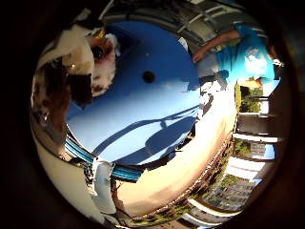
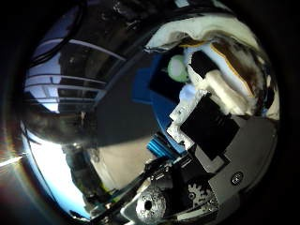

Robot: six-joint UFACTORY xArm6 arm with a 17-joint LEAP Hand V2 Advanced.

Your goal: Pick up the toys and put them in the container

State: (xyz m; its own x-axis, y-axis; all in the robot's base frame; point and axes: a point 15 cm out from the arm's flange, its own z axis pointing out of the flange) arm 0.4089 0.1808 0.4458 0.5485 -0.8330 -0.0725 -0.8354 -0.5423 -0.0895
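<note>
Plush toy [image 1: 102, 59] clutched in curled fingers [image 2: 206, 124] of the hand [image 2: 220, 140], held close to palm above the blue round tabletop [image 1: 143, 109]. Carry step apparently underway; dark blue container visible on the table, drop-off and any remaining toys left.

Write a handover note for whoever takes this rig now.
Right hand: shut on a white and brown toy, held close to the palm above the blue table.
Container: the dark blue box on the table, just past the held toy.
Done: one toy picked up.
Left: carry it to the container, release it, then look for further toys.
</note>
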